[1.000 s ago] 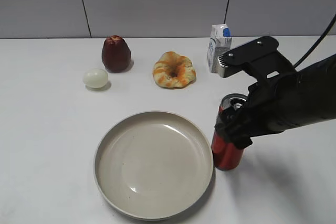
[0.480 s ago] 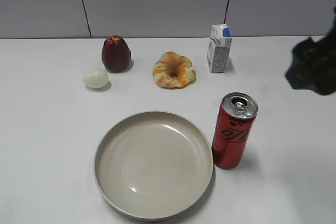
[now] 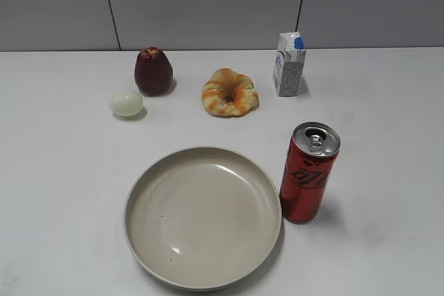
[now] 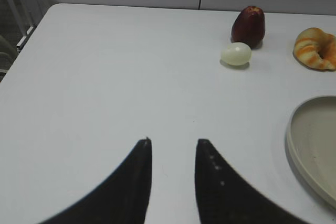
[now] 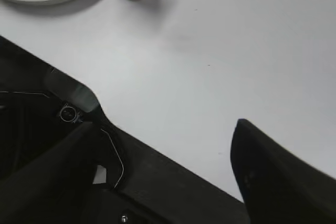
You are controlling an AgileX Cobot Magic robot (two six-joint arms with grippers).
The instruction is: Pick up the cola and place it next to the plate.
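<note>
The cola (image 3: pixel 309 172) stands upright just beside the plate's (image 3: pixel 156 254) right rim, toward the table's (image 3: pixel 62 185) near edge, while the left gripper (image 4: pixel 173 148) hangs empty with jaws slightly parted, and the right gripper (image 5: pixel 168 129) is spread wide, empty, near the table's edge.

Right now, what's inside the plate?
Nothing: the plate holds no food, only bare cream surface with tiny specks. The cola stands upright outside it, beside the right rim.

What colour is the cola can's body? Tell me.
Red with black lettering and a silver top; the cola can shows best in the exterior view.
</note>
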